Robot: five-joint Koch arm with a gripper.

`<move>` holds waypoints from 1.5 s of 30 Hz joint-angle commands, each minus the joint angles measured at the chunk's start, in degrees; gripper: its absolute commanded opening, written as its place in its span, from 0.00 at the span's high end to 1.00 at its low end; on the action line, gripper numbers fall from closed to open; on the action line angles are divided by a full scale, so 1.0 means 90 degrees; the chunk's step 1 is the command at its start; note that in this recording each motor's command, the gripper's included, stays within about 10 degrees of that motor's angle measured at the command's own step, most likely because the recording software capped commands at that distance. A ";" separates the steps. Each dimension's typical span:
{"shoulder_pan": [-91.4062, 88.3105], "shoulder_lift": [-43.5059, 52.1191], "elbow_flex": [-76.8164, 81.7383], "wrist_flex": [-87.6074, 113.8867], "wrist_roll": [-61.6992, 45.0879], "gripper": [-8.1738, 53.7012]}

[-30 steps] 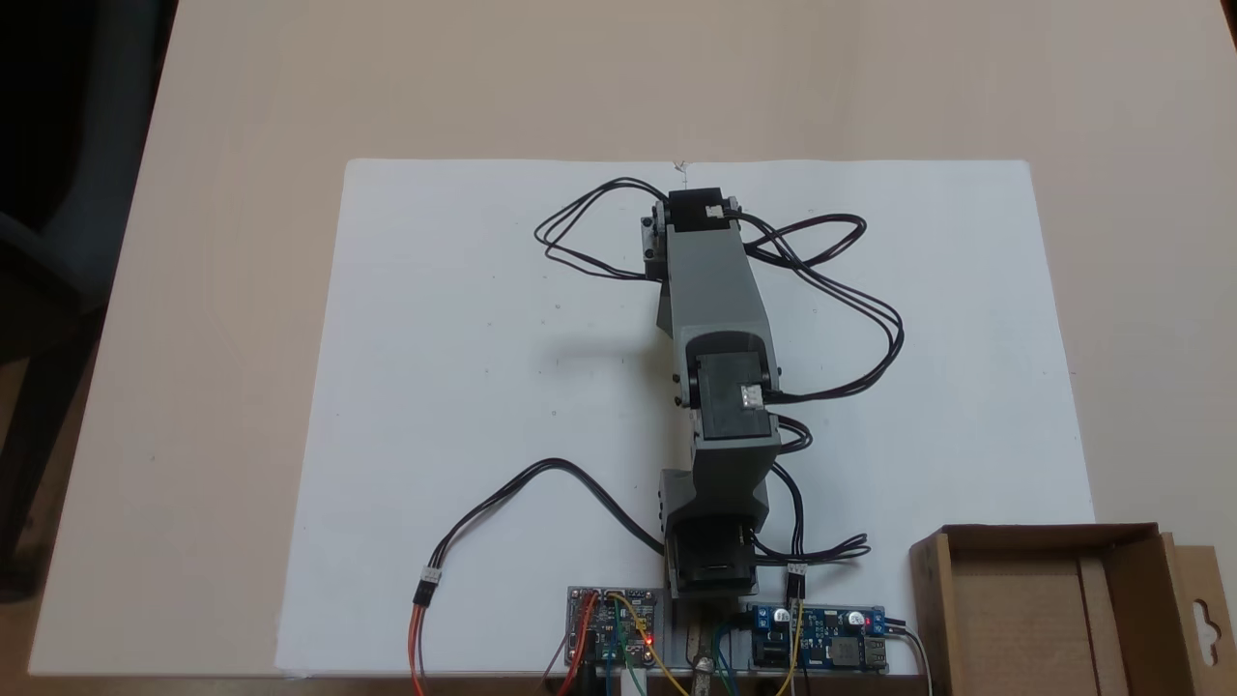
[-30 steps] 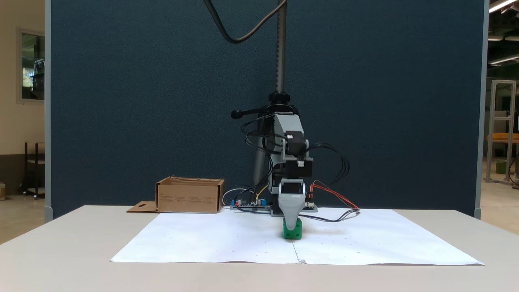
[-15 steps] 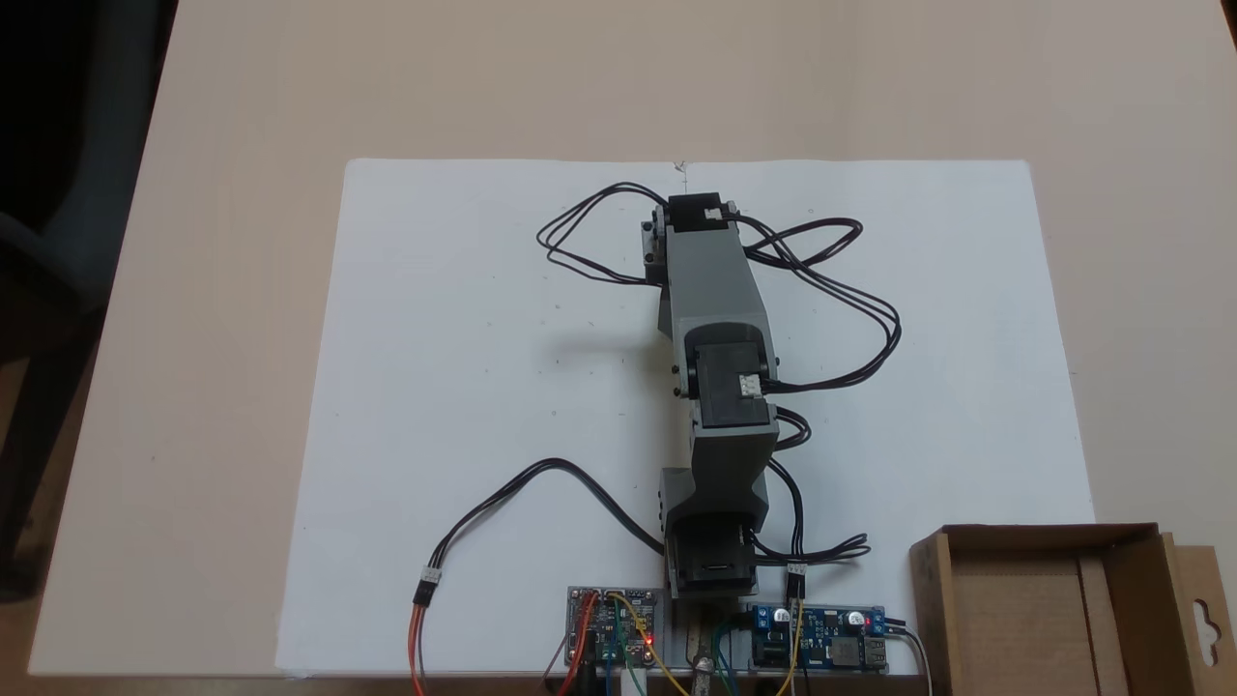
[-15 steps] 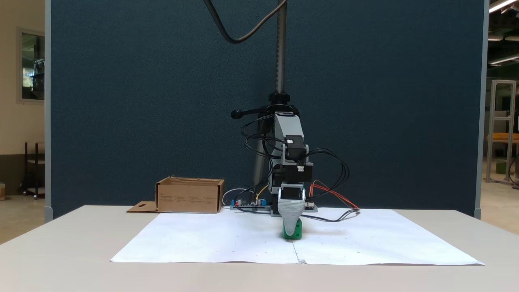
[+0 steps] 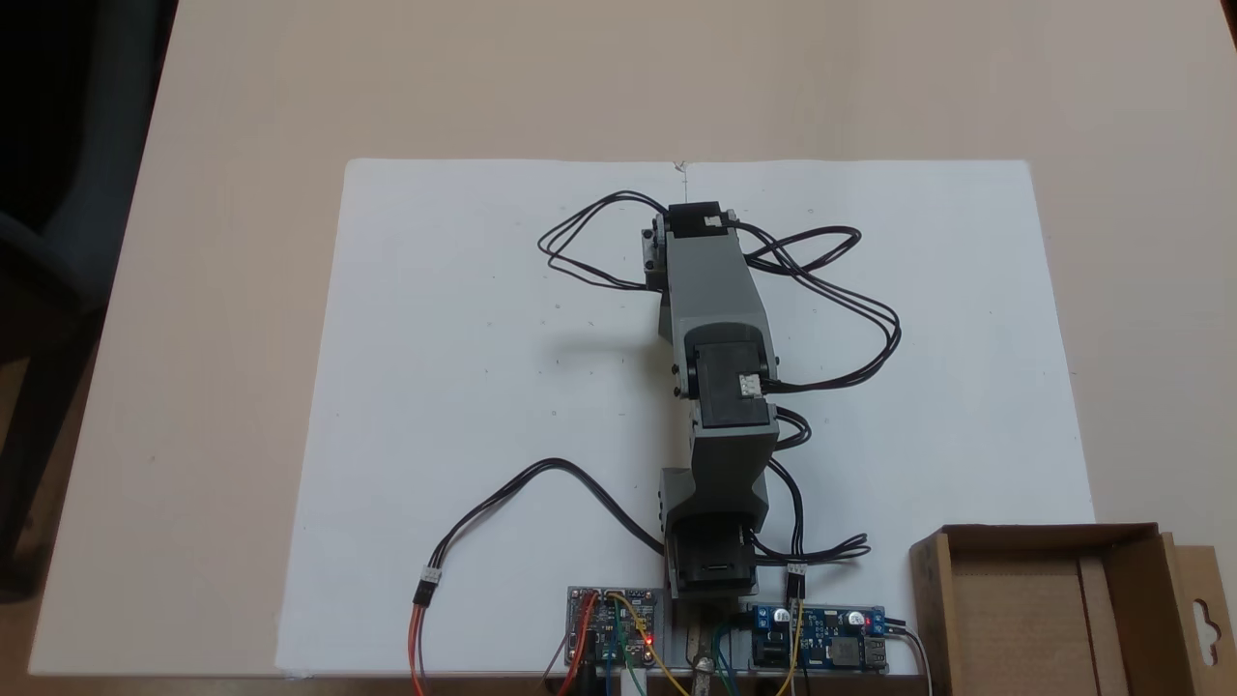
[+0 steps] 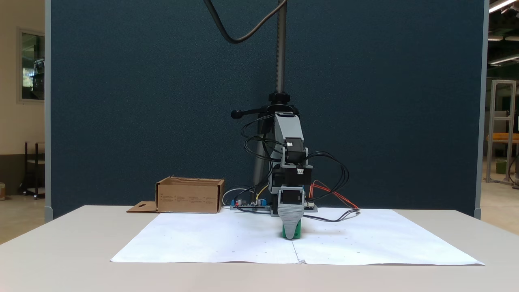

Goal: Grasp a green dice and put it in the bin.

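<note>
Nearest the front camera in a fixed view, the white paper sheet (image 6: 251, 243) covers the pale surface (image 6: 61, 251), and on it sits the small bright green plastic dice (image 6: 297, 232), only slivers of it showing round the grey ribbed pincer (image 6: 290, 233) that hangs straight down over it. The pincer's front jaw hides most of the cube, with green visible on both sides of the narrow tip and the tip reaching almost to the paper; the other jaw lies behind, so whether the pincer is spread, shut or already clamping the dice cannot be told. The relation that matters is that the dice lies directly below and between the jaws rather than off to a side, so closing looks like the next call. Farther back, the brown corrugated cardboard bin (image 6: 189, 195) stands well apart to the left in this view, beside the arm's base electronics (image 6: 247, 203); seen from above it sits at the lower right corner (image 5: 1049, 604), and looks empty.
</note>
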 commanded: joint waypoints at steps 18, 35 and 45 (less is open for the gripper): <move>0.0234 0.0166 -0.1717 0.1765 0.0049 0.67; 0.0938 -0.0225 -0.6240 0.5029 -0.0293 0.67; 0.3516 -0.0225 -0.6240 0.4941 -0.1533 0.67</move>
